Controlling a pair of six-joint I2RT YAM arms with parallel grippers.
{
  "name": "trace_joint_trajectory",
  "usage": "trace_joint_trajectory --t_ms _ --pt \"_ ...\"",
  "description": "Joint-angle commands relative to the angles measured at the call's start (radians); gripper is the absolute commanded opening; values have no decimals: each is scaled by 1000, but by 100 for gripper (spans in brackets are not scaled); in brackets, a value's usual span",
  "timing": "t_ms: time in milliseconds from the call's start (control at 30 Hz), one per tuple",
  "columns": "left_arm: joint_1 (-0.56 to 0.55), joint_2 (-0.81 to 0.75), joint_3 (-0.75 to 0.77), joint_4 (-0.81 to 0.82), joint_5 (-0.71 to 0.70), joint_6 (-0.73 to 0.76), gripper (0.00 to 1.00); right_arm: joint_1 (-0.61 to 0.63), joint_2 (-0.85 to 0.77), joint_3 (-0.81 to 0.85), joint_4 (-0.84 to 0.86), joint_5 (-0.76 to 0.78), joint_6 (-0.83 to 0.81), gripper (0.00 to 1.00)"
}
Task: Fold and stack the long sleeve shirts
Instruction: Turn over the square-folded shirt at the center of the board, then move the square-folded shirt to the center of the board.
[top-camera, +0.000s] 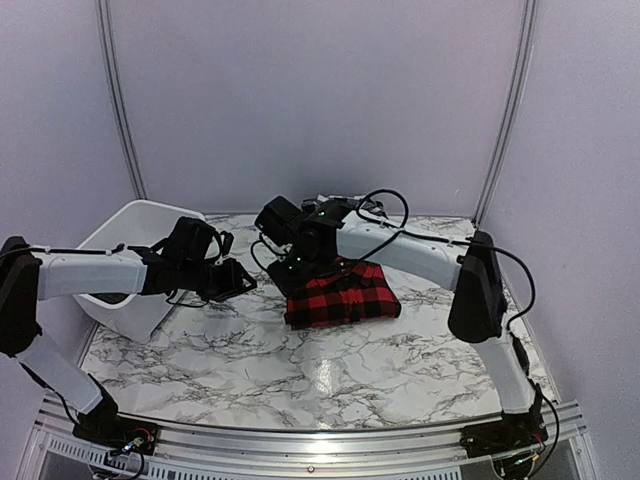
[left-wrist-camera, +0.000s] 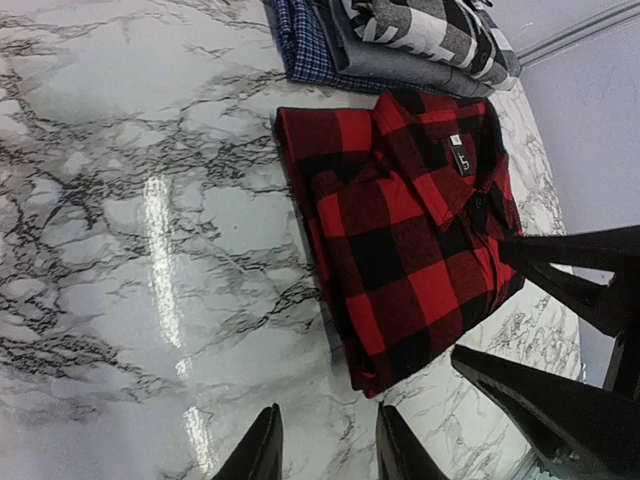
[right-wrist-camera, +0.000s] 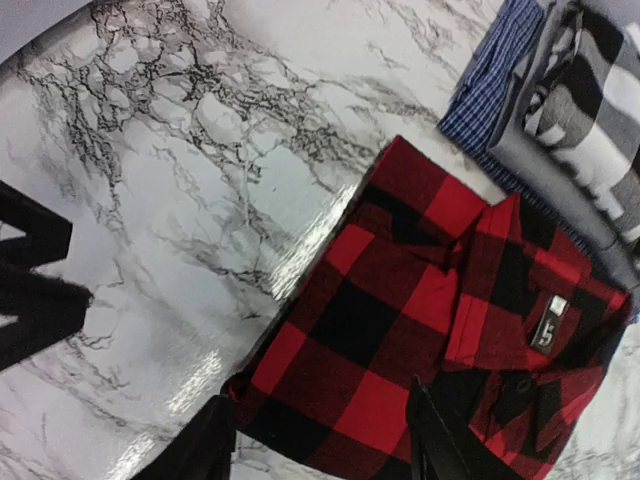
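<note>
The red-and-black check shirt (top-camera: 343, 296) lies folded flat on the marble table, collar up. In the left wrist view it (left-wrist-camera: 400, 230) lies just beyond my left gripper (left-wrist-camera: 325, 450), which is open with nothing between its fingers, over bare table by the shirt's near corner. My right gripper (right-wrist-camera: 325, 445) is open, its fingers astride the shirt's (right-wrist-camera: 400, 320) lower corner. A folded stack of long sleeve shirts, blue check, grey and black-and-white plaid (left-wrist-camera: 400, 40), lies right behind the red one. In the top view the left gripper (top-camera: 240, 280) and right gripper (top-camera: 288, 275) are at the shirt's left edge.
A white plastic tub (top-camera: 120, 235) stands upright at the table's left rear, behind the left arm. The right arm reaches across over the back of the table. Grey walls close in the rear and sides.
</note>
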Motion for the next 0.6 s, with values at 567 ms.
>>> trace_joint_trajectory --t_ms 567 --pt "-114 282 142 69 15 -97 44 -414 -893 -1338 789 -280 179 62"
